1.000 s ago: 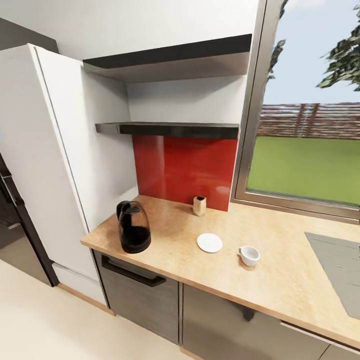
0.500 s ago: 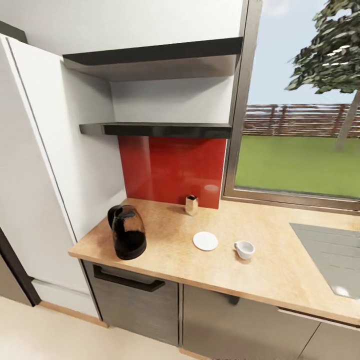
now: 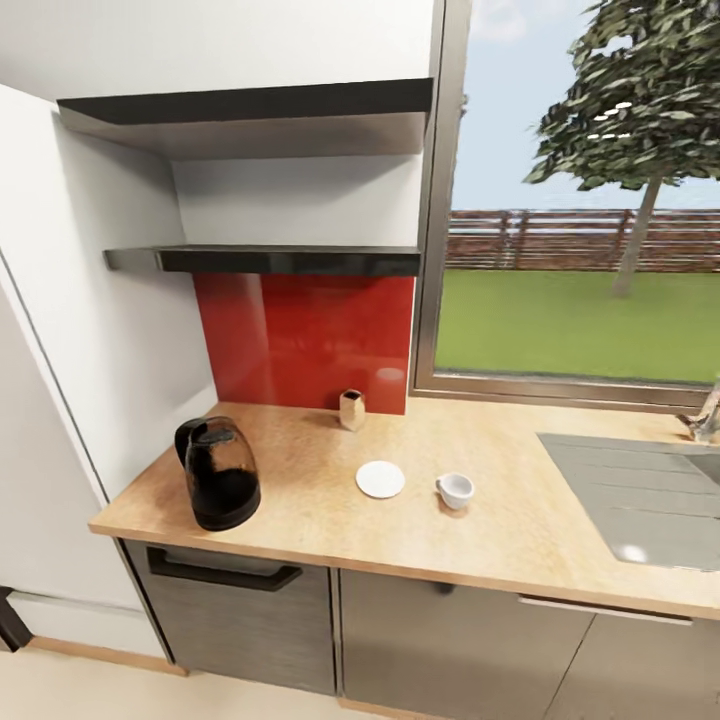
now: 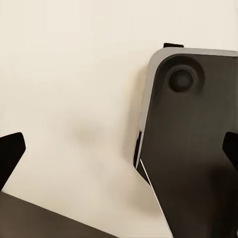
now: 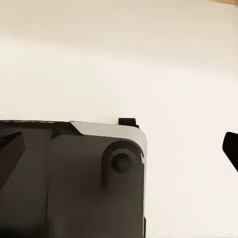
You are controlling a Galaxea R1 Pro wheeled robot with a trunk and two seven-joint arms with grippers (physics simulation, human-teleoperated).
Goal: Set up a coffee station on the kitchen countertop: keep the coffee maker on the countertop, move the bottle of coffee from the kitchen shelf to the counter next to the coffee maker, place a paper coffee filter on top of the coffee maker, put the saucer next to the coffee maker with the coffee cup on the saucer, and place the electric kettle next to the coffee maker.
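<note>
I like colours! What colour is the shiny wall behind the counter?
Glossy red wall panel, clearest in the head view.

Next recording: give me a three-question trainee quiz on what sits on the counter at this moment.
1. True or false: the coffee cup stands on the saucer.
2. Which item is nearest the countertop's left end? A) electric kettle B) cup C) saucer
3. Fill in: the small tan container stands against the ____ backsplash.

Key: 1 false, the cup sits apart, on the side toward the sink; 2 A; 3 red.
</note>
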